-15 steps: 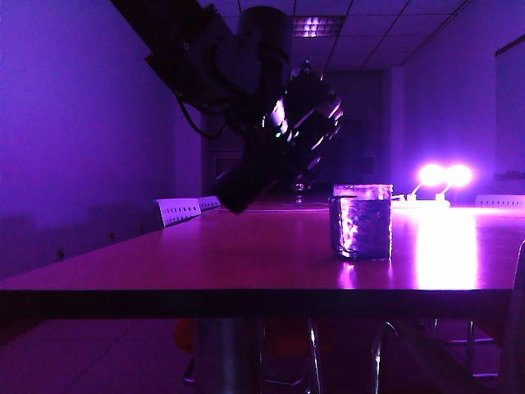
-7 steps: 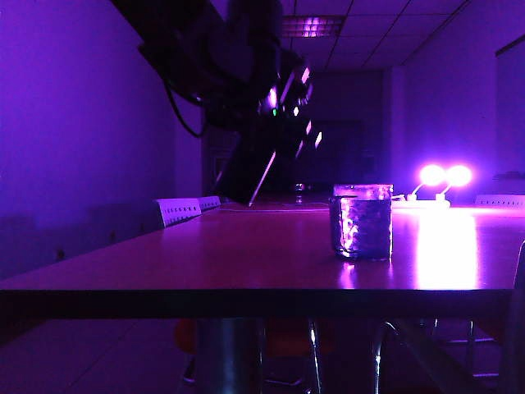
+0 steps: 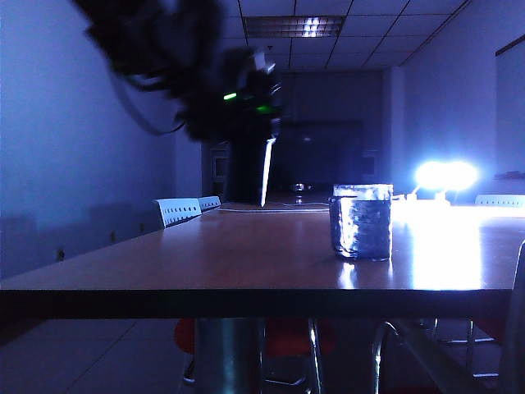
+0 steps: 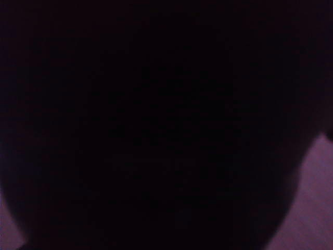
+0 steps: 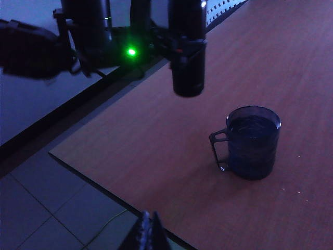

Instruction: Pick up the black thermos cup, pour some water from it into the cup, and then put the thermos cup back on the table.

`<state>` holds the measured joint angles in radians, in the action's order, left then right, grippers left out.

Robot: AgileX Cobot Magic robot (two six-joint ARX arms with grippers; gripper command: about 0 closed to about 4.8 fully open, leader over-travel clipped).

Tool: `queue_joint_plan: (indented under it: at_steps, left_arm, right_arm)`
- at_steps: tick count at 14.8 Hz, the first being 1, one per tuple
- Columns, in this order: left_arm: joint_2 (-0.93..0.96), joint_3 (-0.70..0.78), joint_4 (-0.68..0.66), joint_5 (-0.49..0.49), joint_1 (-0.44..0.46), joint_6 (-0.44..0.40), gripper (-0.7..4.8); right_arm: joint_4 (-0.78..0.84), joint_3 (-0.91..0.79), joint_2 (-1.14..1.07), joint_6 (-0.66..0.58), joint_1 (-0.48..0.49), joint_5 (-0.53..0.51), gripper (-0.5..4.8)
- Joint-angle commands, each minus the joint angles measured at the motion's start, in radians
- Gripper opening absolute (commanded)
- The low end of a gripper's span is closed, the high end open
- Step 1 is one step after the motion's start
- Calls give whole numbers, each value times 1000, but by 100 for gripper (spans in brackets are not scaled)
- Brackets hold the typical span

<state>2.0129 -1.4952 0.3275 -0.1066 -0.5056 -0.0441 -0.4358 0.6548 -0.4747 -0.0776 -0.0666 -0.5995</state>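
The black thermos cup [image 5: 187, 49] is carried upright above the desk [image 3: 246, 254], clear of its surface, clamped in the left end effector [image 5: 156, 44], whose jaws are closed on the flask's sides; the left wrist view is mostly filled by the dark body and shows only a little of the desk at its lower corners. The cup [image 3: 361, 220] stands on the desk, near the flask and to its right in the exterior view, and appears to hold dark liquid already, so the step in hand is judged to be setting the thermos back down. A bare patch of desk well apart from the cup is best chosen, the flask kept vertical, lowered slowly until its base rests flat, and only then released. The right end effector [image 5: 147, 229] hangs back over the desk's near edge, its tips drawn together and holding nothing.
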Motion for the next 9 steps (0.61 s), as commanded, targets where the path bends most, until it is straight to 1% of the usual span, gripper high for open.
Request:
queue_joint_plan:
  at_steps: [1, 2, 3, 4, 6, 9]
  left_arm:
    - [-15, -10, 48, 205, 64, 37, 332]
    - [-15, -10, 47, 205, 80, 37, 331]
    - [-14, -9, 36, 245, 98, 37, 332]
    - [-13, -8, 25, 318, 116, 37, 332]
    - [-13, -6, 26, 356, 131, 32, 332]
    - [8, -2, 45, 377, 131, 33, 341]
  right_arm:
    - [13, 5, 0, 3, 1, -6, -1]
    - [13, 5, 0, 3, 1, -6, -1]
    - [13, 5, 0, 3, 1, -6, -1]
    - [13, 5, 0, 3, 1, -6, -1]
    - [13, 5, 0, 3, 1, -6, -1]
    - [12, 5, 0, 3, 1, -6, -1]
